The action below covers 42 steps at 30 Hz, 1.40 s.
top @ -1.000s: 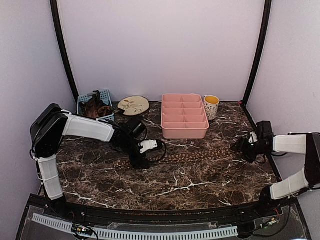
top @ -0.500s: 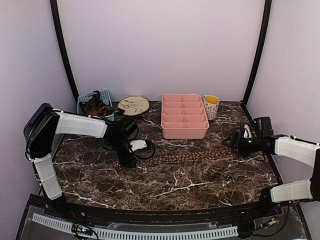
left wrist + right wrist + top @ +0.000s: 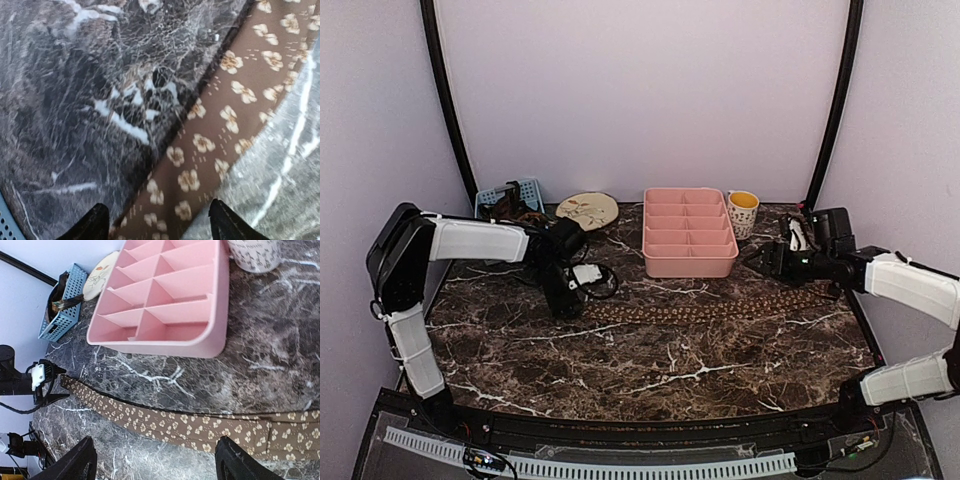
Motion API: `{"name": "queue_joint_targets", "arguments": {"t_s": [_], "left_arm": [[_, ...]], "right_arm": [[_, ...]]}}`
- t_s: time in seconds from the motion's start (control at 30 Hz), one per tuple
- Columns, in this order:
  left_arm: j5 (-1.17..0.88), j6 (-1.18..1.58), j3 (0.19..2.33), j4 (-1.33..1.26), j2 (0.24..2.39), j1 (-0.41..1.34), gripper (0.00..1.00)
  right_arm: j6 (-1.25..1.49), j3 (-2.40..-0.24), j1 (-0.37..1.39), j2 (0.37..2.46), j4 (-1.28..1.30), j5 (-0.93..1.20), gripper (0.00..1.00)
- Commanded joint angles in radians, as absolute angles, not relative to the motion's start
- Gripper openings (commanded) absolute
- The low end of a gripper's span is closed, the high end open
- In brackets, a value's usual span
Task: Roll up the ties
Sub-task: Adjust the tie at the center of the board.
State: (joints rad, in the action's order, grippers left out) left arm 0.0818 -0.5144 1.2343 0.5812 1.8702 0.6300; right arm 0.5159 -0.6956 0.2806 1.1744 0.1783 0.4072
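- Underneath everything, a dark marble table (image 3: 670,370) with white veins carries all the other items.
- Tie (image 3: 710,310): a long, narrow brown band with small tan flowers. It lies flat and unrolled on the table, on the near side of the pink tray, and runs past both of the tray's ends. In the right wrist view the tie (image 3: 175,422) shows one layer lapping over another towards its right end.
- Pink tray (image 3: 689,232): a divided organiser at the back centre of the table. It is the reference for all positions given here.
- Left gripper (image 3: 565,305): near and to the left of the tray, at the tie's left end. In the left wrist view the left gripper (image 3: 160,225) has its fingers spread wide, and the tie (image 3: 210,125) lies between them ungrasped.
- Right gripper (image 3: 760,262): just right of the tray's near right corner, above the table. In the right wrist view the right gripper (image 3: 157,465) has its fingers parted and empty.
- Blue basket (image 3: 510,205): well left of the tray at the back, holding dark contents that cannot be identified.
- Plate (image 3: 587,210): cream coloured, between the basket and the tray.
- Cup (image 3: 743,213): white and patterned with a yellow inside, just beside the tray's far right corner.
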Motion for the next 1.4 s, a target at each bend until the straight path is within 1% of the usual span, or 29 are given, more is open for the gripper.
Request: {"name": "queue_joint_targets", "arguments": {"t_s": [0.0,0.03,0.1,0.17,0.2,0.27,0.33,0.4,0.47,0.63,0.7,0.77,0.93,1.17,1.27,1.37], "left_arm": [[0.063,-0.382,1.204,0.595,1.592,0.626,0.96],[0.052,-0.344,1.187,0.555,1.529,0.626,0.98],[0.030,-0.244,1.124,0.383,1.399,0.626,0.99],[0.039,-0.099,1.016,0.156,1.281,0.625,0.99],[0.005,-0.035,0.956,0.058,1.239,0.623,0.99],[-0.042,0.094,0.879,-0.067,1.199,0.621,0.99],[-0.077,0.191,0.867,-0.098,1.204,0.607,0.99],[-0.180,0.262,0.873,-0.092,1.213,0.575,0.99],[-0.356,0.328,0.805,-0.222,1.210,0.543,0.99],[-0.643,0.489,0.711,-0.380,1.312,0.421,0.99],[-0.723,0.588,0.653,-0.531,1.351,0.368,0.97],[-0.766,0.628,0.636,-0.582,1.411,0.337,0.94],[-0.823,0.642,0.645,-0.622,1.549,0.331,0.91],[-0.822,0.670,0.616,-0.665,1.657,0.331,0.91],[-0.794,0.696,0.576,-0.700,1.704,0.331,0.91],[-0.749,0.687,0.570,-0.658,1.760,0.329,0.91]], "right_arm": [[0.440,-0.812,0.360,1.186,0.152,0.300,0.82],[0.423,-0.840,0.382,1.188,0.153,0.279,0.84],[0.394,-0.886,0.398,1.191,0.142,0.271,0.93],[0.430,-0.900,0.400,1.186,0.080,0.304,0.99],[0.476,-0.901,0.398,1.178,0.044,0.310,0.97],[0.558,-0.888,0.397,1.162,-0.036,0.310,0.97],[0.610,-0.869,0.389,1.154,-0.091,0.322,0.97],[0.610,-0.866,0.385,1.169,-0.134,0.404,0.97],[0.623,-0.864,0.385,1.193,-0.161,0.474,0.97],[0.712,-0.781,0.392,1.241,-0.323,0.635,0.97],[0.735,-0.750,0.406,1.266,-0.366,0.669,0.97],[0.736,-0.736,0.426,1.290,-0.372,0.670,0.97],[0.757,-0.713,0.476,1.354,-0.394,0.647,0.97],[0.818,-0.711,0.550,1.476,-0.489,0.649,0.97],[0.825,-0.722,0.567,1.517,-0.501,0.649,0.97],[0.825,-0.732,0.584,1.549,-0.498,0.639,0.97]]}}
